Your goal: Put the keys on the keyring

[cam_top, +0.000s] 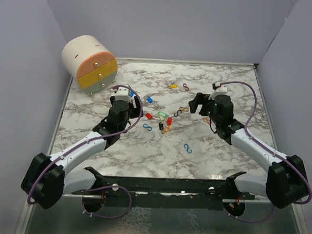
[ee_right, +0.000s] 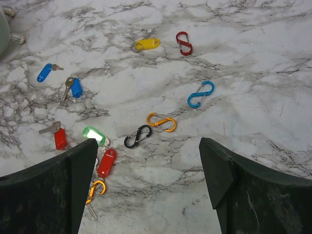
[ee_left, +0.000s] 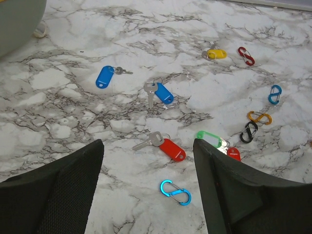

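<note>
Keys (ee_left: 172, 149) with coloured tags, loose on marble bench (cam_top: 211, 161), three o'clock of left fingers (ee_left: 63, 190), nine o'clock of right fingers (ee_right: 253, 190); left fingers wide, holding nothing; right fingers wide, holding nothing

Your small oblong plastic key tags (ee_left: 172, 149) lie flat, scattered over the marble tabletop (ee_left: 73, 122): two blue, two red, green, yellow.

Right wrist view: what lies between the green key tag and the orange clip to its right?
A black S-clip, end against the orange clip, right of the green key tag; seen in right wrist view.
</note>
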Controlling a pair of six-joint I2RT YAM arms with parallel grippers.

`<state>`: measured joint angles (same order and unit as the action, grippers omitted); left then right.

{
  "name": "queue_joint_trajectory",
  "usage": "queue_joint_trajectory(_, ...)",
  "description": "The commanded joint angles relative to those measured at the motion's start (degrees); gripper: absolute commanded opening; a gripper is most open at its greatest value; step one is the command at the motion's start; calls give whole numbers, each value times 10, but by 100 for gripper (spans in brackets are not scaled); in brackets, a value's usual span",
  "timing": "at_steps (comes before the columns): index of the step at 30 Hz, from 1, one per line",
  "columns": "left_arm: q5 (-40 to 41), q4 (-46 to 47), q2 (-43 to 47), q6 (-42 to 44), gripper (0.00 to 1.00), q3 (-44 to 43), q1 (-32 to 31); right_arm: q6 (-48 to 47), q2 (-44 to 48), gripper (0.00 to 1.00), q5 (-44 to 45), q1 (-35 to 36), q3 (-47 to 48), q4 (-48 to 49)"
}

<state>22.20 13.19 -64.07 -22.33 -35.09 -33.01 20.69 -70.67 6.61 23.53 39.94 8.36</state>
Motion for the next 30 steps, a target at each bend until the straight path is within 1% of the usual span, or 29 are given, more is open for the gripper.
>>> queue_joint_trajectory(1, -18, 0, -16, 4, 76, -24, 1, -11, 20, 86, 0, -1, 7, 12)
queue_joint_trajectory(4, -24, -4, -29, 5, 77, -32, 1, -12, 25, 86, 0, -1, 6, 9)
queue_joint_trajectory(7, -14, -40, -49, -14, 82, -57, 1, -15, 24, 86, 3, -1, 11, 0)
queue_joint_trajectory(8, -9, -51, -54, -29, 86, -63, 1, -16, 24, 86, 5, -1, 12, -2)
queue_joint_trajectory(9, -10, -54, -59, -40, 94, -65, 0, -17, 24, 86, 7, -1, 14, -5)
queue_joint_trajectory(10, -15, -57, -63, -55, 98, -64, 0, -17, 23, 86, 8, -1, 15, -7)
queue_joint_trajectory(14, -9, -67, -87, -126, 99, -45, -13, -16, 22, 86, 14, -1, 13, -4)
queue_joint_trajectory(18, 35, -58, -104, -169, 99, -19, -60, -13, 13, 86, 5, -1, 14, 1)
queue_joint_trajectory(22, 57, -28, -116, -211, 99, 15, -103, -13, 5, 86, 4, -1, 17, 4)
queue_joint_trajectory(26, 84, 4, -128, -237, 99, 44, -136, -16, 0, 86, 10, -1, 16, 6)
queue_joint_trajectory(30, 97, 6, -158, -243, 99, 38, -157, -18, 0, 86, 16, -1, 15, 6)
